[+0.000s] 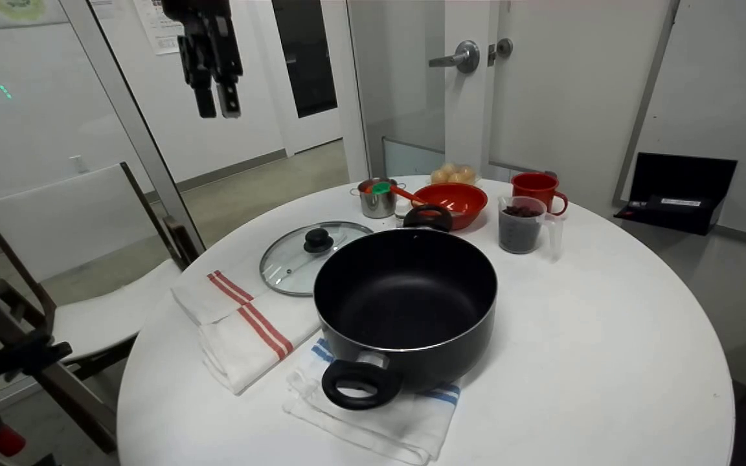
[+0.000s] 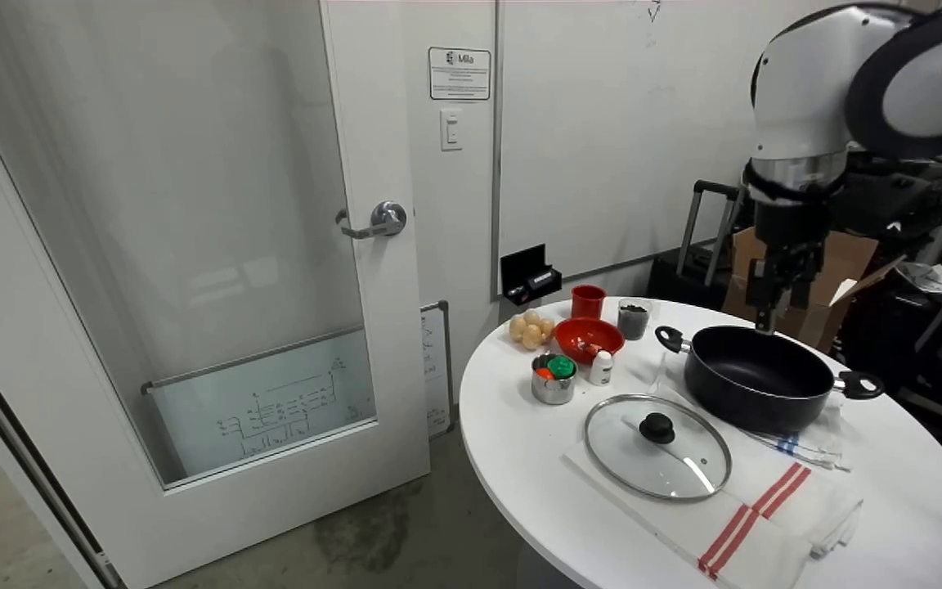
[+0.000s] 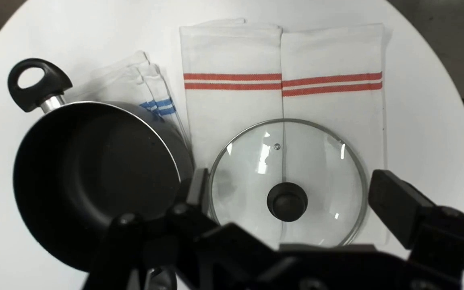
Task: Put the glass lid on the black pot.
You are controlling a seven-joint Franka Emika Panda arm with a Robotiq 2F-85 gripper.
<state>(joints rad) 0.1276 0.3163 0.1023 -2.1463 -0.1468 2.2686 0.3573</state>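
The glass lid [image 1: 289, 268] lies flat, black knob up, on a red-striped towel, beside the pot; it also shows in an exterior view [image 2: 626, 438] and the wrist view [image 3: 248, 177]. The black pot [image 1: 457, 362] stands uncovered with a bare dark inside; it also shows in an exterior view [image 2: 753, 405] and the wrist view [image 3: 107, 169]. My gripper [image 1: 219, 110] is high above the table with nothing held; it also shows in an exterior view [image 2: 780, 311]. In the wrist view, its fingers [image 3: 290, 193] are wide apart, framing the lid and knob below.
The red-striped towel [image 1: 243, 343] and a blue-striped towel [image 1: 379, 421], partly under the pot, lie on the round white table [image 1: 580, 362]. At one side stand a red bowl [image 1: 460, 200], small metal pot [image 1: 378, 202], measuring cup [image 1: 519, 233], red mug [image 1: 535, 186] and white bottle [image 2: 601, 368].
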